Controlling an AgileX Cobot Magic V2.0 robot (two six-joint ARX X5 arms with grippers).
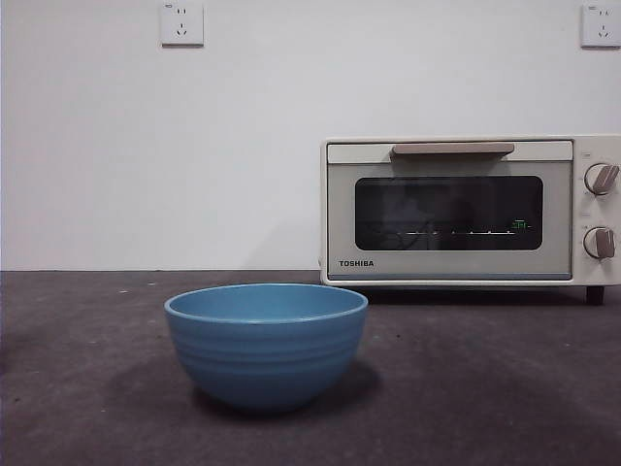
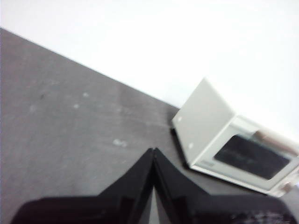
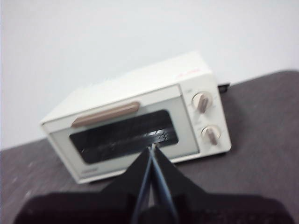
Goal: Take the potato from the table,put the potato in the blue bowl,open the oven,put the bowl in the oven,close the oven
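The blue bowl (image 1: 266, 343) stands upright on the dark table (image 1: 78, 388), near the front and left of centre; its inside is hidden from this low angle. The cream oven (image 1: 471, 209) sits at the back right with its door closed and its tan handle (image 1: 452, 149) on top of the door. The potato is out of view. My left gripper (image 2: 153, 151) is shut and hangs over bare table, with the oven (image 2: 233, 149) off to one side. Facing the oven (image 3: 140, 126) from above, my right gripper (image 3: 152, 148) is shut with nothing in it.
A white wall runs along the table's back edge, with two sockets (image 1: 181, 22) high on it. The oven's two knobs (image 1: 601, 179) are on its right side. Neither arm shows in the front view.
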